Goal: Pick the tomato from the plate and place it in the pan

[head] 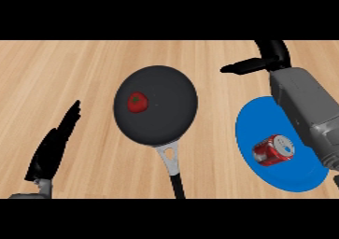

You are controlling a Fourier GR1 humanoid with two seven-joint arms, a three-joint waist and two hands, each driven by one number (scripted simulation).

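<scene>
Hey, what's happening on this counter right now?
A robot is moving a tomato from a blue plate into a dark pan. The tomato already lies in the pan. The right hand is up beyond the plate with nothing in it, its fingers partly out of view. A red can lies on the plate. The left hand rests open at the lower left.

One tomato point(137, 102), pan point(156, 103), plate point(268, 172), seemingly one can point(273, 150).

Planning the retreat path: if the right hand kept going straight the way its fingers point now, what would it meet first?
Nothing, it seems: the right hand points left and away over bare counter, passing beyond the pan. Height is unclear.
</scene>
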